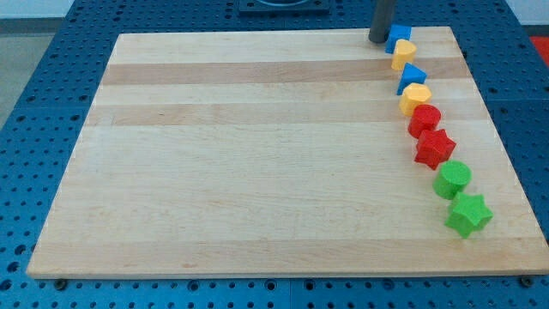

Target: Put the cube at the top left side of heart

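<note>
The blue cube (399, 38) sits at the top right of the wooden board (257, 154). The yellow heart (403, 55) lies just below it and touches it. My tip (378, 40) stands right beside the cube's left side, close to the board's top edge. The cube is above the heart and slightly to its left.
A curved line of blocks runs down the board's right side below the heart: a blue wedge-like block (412, 77), a yellow block (415, 97), a red round block (424, 119), a red star (435, 148), a green round block (452, 179) and a green star (468, 214).
</note>
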Controlling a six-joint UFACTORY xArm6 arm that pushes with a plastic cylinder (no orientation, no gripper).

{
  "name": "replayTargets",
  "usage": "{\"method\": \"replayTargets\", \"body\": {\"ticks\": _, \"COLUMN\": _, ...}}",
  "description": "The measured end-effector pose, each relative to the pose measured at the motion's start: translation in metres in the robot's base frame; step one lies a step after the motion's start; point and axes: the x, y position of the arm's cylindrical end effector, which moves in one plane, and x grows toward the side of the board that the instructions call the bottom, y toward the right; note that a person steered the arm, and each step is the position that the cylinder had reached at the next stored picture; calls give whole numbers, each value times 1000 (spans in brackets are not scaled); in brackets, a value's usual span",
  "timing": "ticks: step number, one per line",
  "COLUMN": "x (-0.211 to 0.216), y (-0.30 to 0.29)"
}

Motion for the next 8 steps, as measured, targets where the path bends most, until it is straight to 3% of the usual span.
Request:
{"method": "replayTargets", "body": {"ticks": 4, "x": -25, "y": -2}}
{"method": "replayTargets", "body": {"ticks": 8, "x": -25, "y": 52}}
